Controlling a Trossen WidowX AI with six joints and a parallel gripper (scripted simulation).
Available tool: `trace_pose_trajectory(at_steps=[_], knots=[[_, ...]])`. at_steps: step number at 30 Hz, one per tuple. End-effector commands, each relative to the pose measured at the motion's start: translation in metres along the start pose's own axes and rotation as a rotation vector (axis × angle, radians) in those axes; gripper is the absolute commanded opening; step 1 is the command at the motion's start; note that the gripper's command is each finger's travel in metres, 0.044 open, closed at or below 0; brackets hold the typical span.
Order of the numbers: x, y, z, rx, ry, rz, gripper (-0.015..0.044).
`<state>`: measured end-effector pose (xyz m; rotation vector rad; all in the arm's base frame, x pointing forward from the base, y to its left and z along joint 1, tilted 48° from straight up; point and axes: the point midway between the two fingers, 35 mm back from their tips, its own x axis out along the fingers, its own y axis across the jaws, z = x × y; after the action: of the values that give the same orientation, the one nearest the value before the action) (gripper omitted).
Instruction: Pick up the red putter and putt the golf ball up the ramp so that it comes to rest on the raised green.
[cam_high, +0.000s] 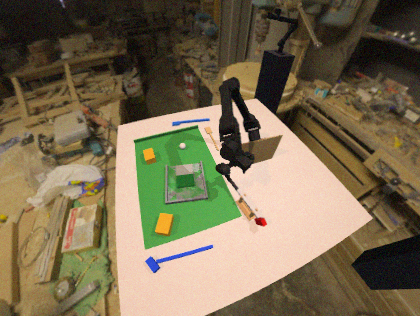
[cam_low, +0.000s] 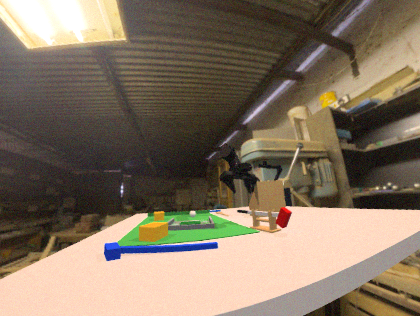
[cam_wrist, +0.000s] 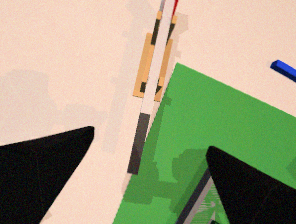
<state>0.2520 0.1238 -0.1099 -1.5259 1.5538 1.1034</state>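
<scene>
The red putter lies along the mat's right edge on a low wooden stand (cam_high: 245, 205) (cam_low: 266, 221) (cam_wrist: 144, 70). Its red head (cam_high: 260, 221) (cam_low: 284, 217) points to the table's front and its dark grip (cam_high: 230, 179) (cam_wrist: 138, 147) points to the arm. My gripper (cam_high: 225, 170) (cam_low: 239, 176) (cam_wrist: 151, 141) is open and empty. It hangs just above the grip end, one finger on each side in the wrist view. The white golf ball (cam_high: 183, 145) (cam_low: 192, 213) sits on the green mat (cam_high: 150, 200) (cam_wrist: 225, 125) at the back. The grey ramp with the raised green (cam_high: 186, 182) (cam_low: 192, 224) stands mid-mat.
Two orange blocks (cam_high: 149, 155) (cam_high: 164, 223) (cam_low: 153, 231) sit on the mat. A blue putter (cam_high: 180, 256) (cam_low: 160, 248) lies at the front and a blue stick (cam_high: 190, 121) at the back. A thin wooden stick lies and a brown panel (cam_high: 265, 148) (cam_low: 267, 196) stands by the arm.
</scene>
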Motion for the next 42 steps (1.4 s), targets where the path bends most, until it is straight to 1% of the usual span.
trace_pose_trajectory(at_steps=[1,6,10,16,20,41,42], knots=[[0.036,0.004,-0.028,0.066,0.11,0.047,0.044],[0.04,0.005,-0.031,0.069,0.116,0.05,0.044],[0.057,0.007,-0.037,0.07,0.117,0.05,0.044],[0.065,0.008,-0.04,0.07,0.118,0.05,0.044],[0.082,0.009,-0.047,0.07,0.119,0.05,0.044],[0.104,0.011,-0.056,0.07,0.121,0.051,0.044],[0.101,0.01,-0.054,0.077,0.115,0.052,0.0414]])
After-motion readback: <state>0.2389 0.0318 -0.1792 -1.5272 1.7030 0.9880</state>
